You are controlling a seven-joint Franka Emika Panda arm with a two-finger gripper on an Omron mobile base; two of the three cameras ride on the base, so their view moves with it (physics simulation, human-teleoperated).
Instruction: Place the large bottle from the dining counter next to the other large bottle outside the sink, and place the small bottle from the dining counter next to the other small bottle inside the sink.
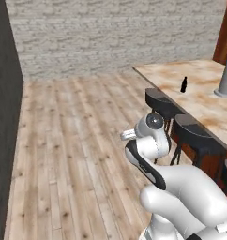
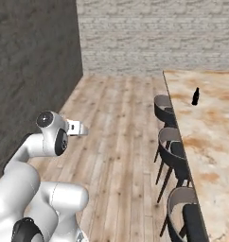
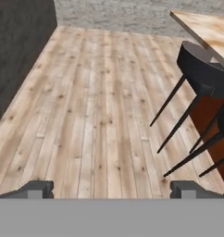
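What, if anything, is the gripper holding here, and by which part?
Nothing is held. The gripper is open, its fingertips wide apart over bare wooden floor, and the small bottle stands untouched on the dining counter.

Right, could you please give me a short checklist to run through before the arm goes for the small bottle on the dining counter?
1. Tool open: ok, its two tips stand wide apart in the hand view.
2. Tool empty: ok, nothing sits between the tips.
3. Small bottle upright on the dining counter: ok, it stands alone, apart from the grey object further along.
4. Tool aimed at the bottle: not ok, the hand view looks down at the wooden floor and a stool.
5. Path clear: not ok, dark stools line the counter's near edge.
6. Large bottle located: cannot tell, no pink and yellow bottle can be made out.
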